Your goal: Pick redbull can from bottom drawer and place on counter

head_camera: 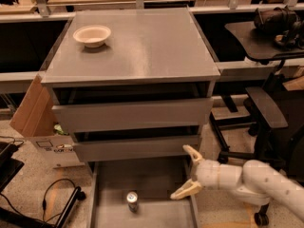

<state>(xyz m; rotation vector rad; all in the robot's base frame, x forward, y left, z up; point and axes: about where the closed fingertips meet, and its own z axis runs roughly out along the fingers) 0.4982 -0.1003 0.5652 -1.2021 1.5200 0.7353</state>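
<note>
The redbull can (132, 201) stands upright on the floor of the bottom drawer (156, 179), which is pulled out at the bottom of the view; its shiny silver top faces up. My gripper (187, 172) is open, its cream fingers spread one above the other over the drawer's right side, to the right of the can and apart from it. My white arm comes in from the lower right. The counter (142, 46) is the grey top of the cabinet, above the two upper drawers.
A cream bowl (92, 35) sits on the counter's back left. A cardboard box (35, 113) leans at the cabinet's left. A black chair (266, 113) and dark desk (261, 37) stand right. Cables and a black stand (66, 208) lie lower left.
</note>
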